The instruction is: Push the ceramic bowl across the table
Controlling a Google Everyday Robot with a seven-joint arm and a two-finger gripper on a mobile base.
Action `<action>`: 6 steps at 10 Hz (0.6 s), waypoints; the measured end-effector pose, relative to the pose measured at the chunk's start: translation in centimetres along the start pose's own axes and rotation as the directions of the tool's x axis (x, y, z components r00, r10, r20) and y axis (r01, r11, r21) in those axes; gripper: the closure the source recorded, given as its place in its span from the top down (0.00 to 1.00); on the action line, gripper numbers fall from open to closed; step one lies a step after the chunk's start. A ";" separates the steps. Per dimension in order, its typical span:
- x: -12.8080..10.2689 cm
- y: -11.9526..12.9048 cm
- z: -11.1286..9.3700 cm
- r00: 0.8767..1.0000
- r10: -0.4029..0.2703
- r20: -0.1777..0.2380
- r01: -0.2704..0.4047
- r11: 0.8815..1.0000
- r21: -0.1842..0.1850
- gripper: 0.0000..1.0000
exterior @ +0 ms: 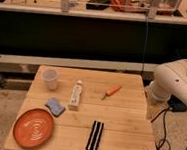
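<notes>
The ceramic bowl (33,128), a wide shallow orange-red dish with pale spiral rings, sits on the front left corner of the light wooden slatted table (128,113). My white arm (175,83) bulges in beside the table's right edge, well away from the bowl. The gripper itself does not show; only the arm's rounded joints are in view, and nothing touches the bowl.
On the table stand a small white cup (50,78) at back left, a white tube (75,95), a blue sponge (55,106) just behind the bowl, an orange-handled tool (111,91) and a black bar-shaped item (95,136) at the front. A dark bench with clutter runs behind.
</notes>
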 end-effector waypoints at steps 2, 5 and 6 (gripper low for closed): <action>0.0 0.0 0.0 1.000 0.000 0.000 0.000 1.000 0.000 0.80; 0.0 0.0 0.0 1.000 0.000 0.000 0.000 1.000 0.000 0.80; -0.2 0.0 -0.2 1.000 -0.006 -0.002 0.006 1.000 0.003 0.80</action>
